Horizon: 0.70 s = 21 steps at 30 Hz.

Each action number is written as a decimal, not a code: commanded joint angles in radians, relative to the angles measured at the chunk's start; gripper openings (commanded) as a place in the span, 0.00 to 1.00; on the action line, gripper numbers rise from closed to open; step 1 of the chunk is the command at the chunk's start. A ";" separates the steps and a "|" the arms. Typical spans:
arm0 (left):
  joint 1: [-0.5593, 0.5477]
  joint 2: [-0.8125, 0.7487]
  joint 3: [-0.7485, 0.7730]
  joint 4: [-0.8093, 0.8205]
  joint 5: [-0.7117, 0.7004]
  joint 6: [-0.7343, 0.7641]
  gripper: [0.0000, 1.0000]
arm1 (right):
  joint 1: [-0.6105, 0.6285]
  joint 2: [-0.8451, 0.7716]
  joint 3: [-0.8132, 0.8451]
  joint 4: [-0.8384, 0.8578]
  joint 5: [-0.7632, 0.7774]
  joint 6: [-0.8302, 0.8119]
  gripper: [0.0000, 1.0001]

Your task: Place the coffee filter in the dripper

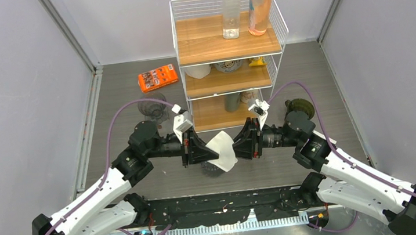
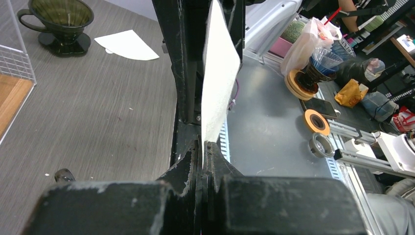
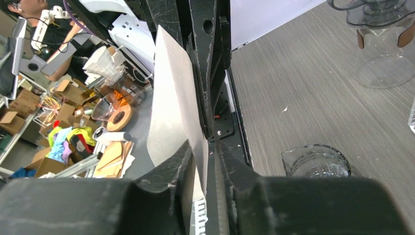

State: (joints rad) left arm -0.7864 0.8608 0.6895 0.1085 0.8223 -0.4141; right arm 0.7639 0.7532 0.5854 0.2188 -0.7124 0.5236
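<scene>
Both grippers meet at the table's middle around a white paper coffee filter (image 1: 224, 151), held on edge above the table. My left gripper (image 1: 211, 150) is shut on the filter's left edge; in the left wrist view the filter (image 2: 220, 73) rises from its closed tips (image 2: 203, 144). My right gripper (image 1: 236, 144) has its jaws a little apart, with the filter (image 3: 171, 98) lying against one finger (image 3: 183, 152) in the gap (image 3: 205, 147). A glass dripper (image 3: 315, 161) stands on the table just below, mostly hidden under the filter in the top view (image 1: 210, 170).
A dark green dripper (image 1: 300, 108) stands right of the right wrist, with a second flat filter (image 2: 128, 44) near it. A glass carafe (image 1: 152, 107) is at the left. A wire shelf (image 1: 227, 45) with bottles stands behind. An orange packet (image 1: 157, 77) lies at back left.
</scene>
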 commanded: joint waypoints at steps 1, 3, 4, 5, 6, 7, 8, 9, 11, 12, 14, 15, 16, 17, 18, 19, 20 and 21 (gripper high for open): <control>-0.004 -0.016 0.007 0.041 0.036 0.037 0.00 | 0.003 0.008 0.026 0.047 -0.048 -0.025 0.16; -0.004 -0.012 0.008 0.036 0.038 0.040 0.00 | 0.003 0.008 0.028 0.047 -0.054 -0.031 0.07; -0.004 -0.011 0.008 0.035 0.037 0.041 0.00 | 0.002 0.008 0.029 0.047 -0.053 -0.033 0.06; -0.004 -0.007 0.012 0.033 0.036 0.041 0.02 | 0.003 0.009 0.032 0.045 -0.047 -0.034 0.05; -0.004 -0.005 0.014 0.031 0.031 0.042 0.07 | 0.003 0.009 0.034 0.041 -0.039 -0.033 0.05; -0.004 -0.005 0.016 0.027 0.023 0.044 0.13 | 0.003 0.008 0.040 0.029 -0.016 -0.034 0.05; -0.004 -0.005 0.021 0.016 0.010 0.050 0.19 | 0.002 0.007 0.044 0.020 0.002 -0.035 0.05; -0.004 -0.008 0.028 -0.008 -0.011 0.058 0.21 | 0.003 0.002 0.051 -0.004 0.038 -0.038 0.05; -0.004 -0.017 0.041 -0.037 -0.058 0.069 0.23 | 0.003 -0.003 0.057 -0.024 0.070 -0.042 0.05; -0.004 -0.023 0.044 -0.046 -0.079 0.069 0.31 | 0.003 -0.007 0.058 -0.025 0.078 -0.037 0.05; -0.004 -0.036 0.054 -0.078 -0.127 0.070 0.64 | 0.003 -0.011 0.062 -0.031 0.099 -0.024 0.05; -0.004 -0.043 0.062 -0.099 -0.166 0.074 0.78 | 0.003 -0.012 0.068 -0.048 0.123 -0.019 0.05; -0.004 -0.051 0.071 -0.134 -0.194 0.078 0.83 | 0.003 -0.013 0.074 -0.063 0.135 -0.016 0.05; -0.004 -0.064 0.082 -0.174 -0.221 0.090 0.90 | 0.003 -0.012 0.090 -0.107 0.168 -0.014 0.05; -0.004 -0.082 0.089 -0.196 -0.252 0.092 0.98 | 0.003 -0.007 0.101 -0.170 0.191 -0.009 0.05; -0.004 -0.101 0.092 -0.211 -0.294 0.091 0.99 | 0.003 -0.005 0.129 -0.213 0.248 -0.007 0.05; -0.004 -0.122 0.095 -0.233 -0.346 0.089 1.00 | 0.003 0.003 0.144 -0.304 0.280 -0.006 0.05; -0.005 -0.142 0.099 -0.256 -0.415 0.084 0.99 | 0.003 0.007 0.175 -0.347 0.358 -0.005 0.05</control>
State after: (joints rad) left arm -0.7864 0.7956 0.7273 -0.0589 0.6151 -0.3462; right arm 0.7639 0.7578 0.6506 0.0586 -0.5571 0.5072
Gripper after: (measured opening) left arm 0.988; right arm 0.063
